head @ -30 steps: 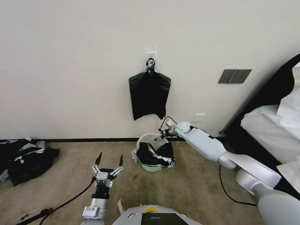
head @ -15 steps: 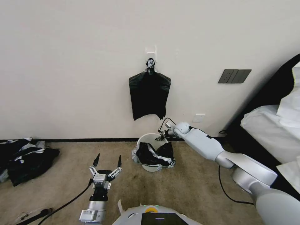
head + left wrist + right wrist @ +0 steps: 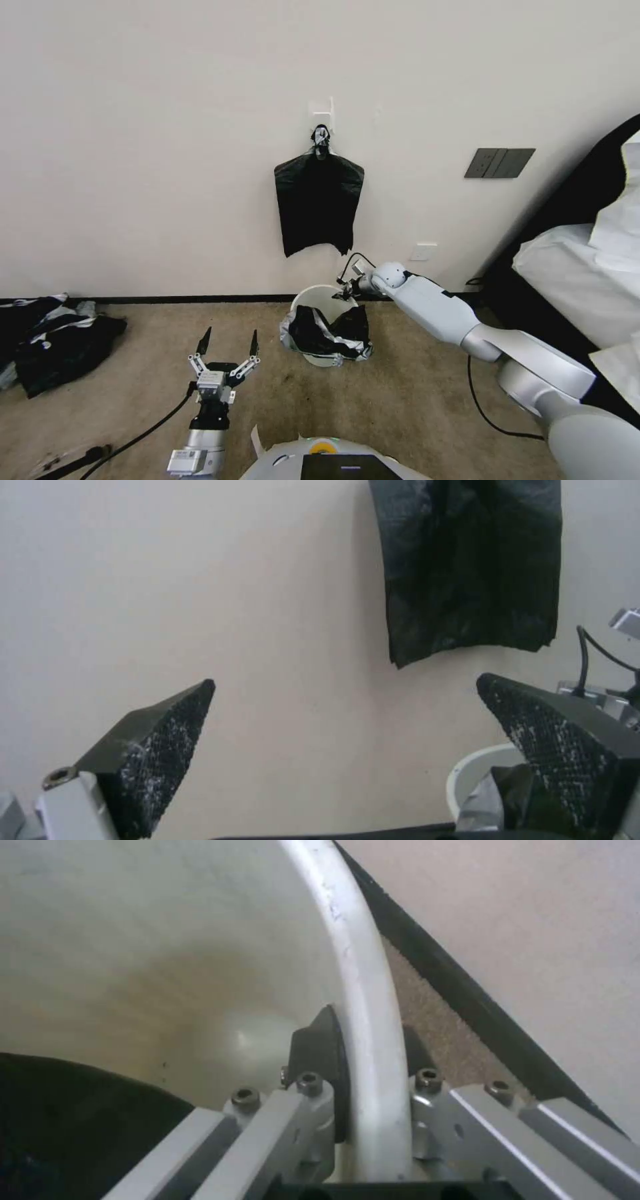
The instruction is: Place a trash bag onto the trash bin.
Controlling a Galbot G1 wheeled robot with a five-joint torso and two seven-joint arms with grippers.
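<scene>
The cream-white trash bin (image 3: 319,293) stands on the carpet by the wall. The glossy black trash bag (image 3: 323,331) is draped over its near side and hangs down the front, while the far rim is bare. My right gripper (image 3: 345,291) is shut on the far rim (image 3: 363,990), one finger inside the bin and one outside. The bag's black film (image 3: 67,1120) lies across the near part of the bin's mouth. My left gripper (image 3: 227,341) hovers open over the carpet, left of the bin and nearer to me, holding nothing. Its spread fingers (image 3: 160,740) frame the wall and the bin's edge (image 3: 477,765).
A flat bundle of black bags (image 3: 319,207) hangs from a wall hook above the bin. A black-and-white cloth heap (image 3: 53,340) lies on the floor at far left. A bed (image 3: 587,267) fills the right side. A cable (image 3: 487,413) trails across the carpet.
My left gripper has drawn back slightly toward me. The right gripper has moved down a little with the rim, and the bin and bag have shifted slightly left.
</scene>
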